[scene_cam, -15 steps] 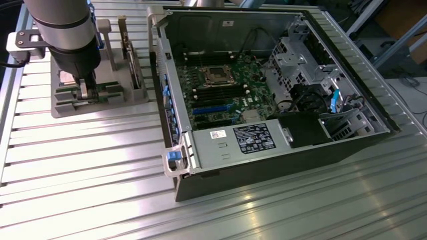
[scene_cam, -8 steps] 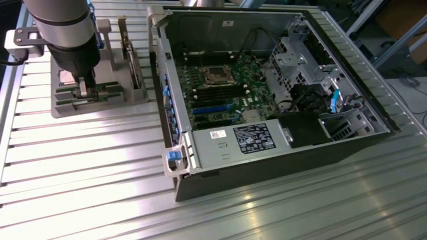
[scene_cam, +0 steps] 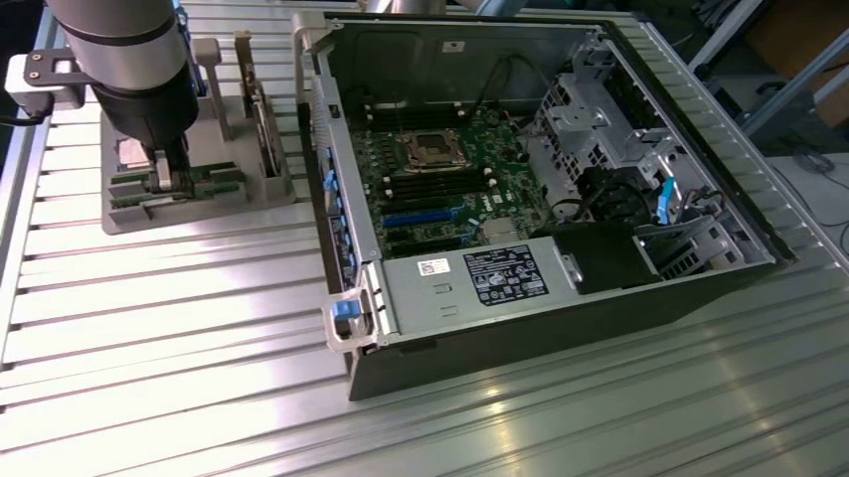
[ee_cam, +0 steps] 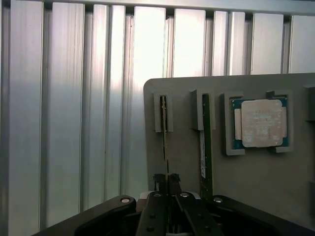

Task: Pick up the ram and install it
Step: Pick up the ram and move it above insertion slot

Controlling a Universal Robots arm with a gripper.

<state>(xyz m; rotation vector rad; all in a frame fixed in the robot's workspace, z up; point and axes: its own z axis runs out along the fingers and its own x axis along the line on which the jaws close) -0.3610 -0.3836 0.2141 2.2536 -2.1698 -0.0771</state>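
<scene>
Two thin green ram sticks stand on edge in slots of a grey holder (ee_cam: 246,187). My gripper (ee_cam: 167,184) is straight over the holder with its fingers shut on the top edge of one ram (ee_cam: 164,132). The other ram (ee_cam: 205,147) stands free in the slot beside it. In the exterior view the gripper (scene_cam: 165,179) reaches down into the holder (scene_cam: 199,214) at the exterior view's left, with the green ram (scene_cam: 210,180) showing to either side of the fingers. The ram rests in its slot.
A square silver CPU (ee_cam: 261,123) lies in its own recess of the holder, beside the free ram. Upright parts (scene_cam: 258,109) stand at the holder's back. The open computer case (scene_cam: 398,298) lies at the exterior view's right, its motherboard memory slots (scene_cam: 431,184) exposed. Ribbed metal table all around.
</scene>
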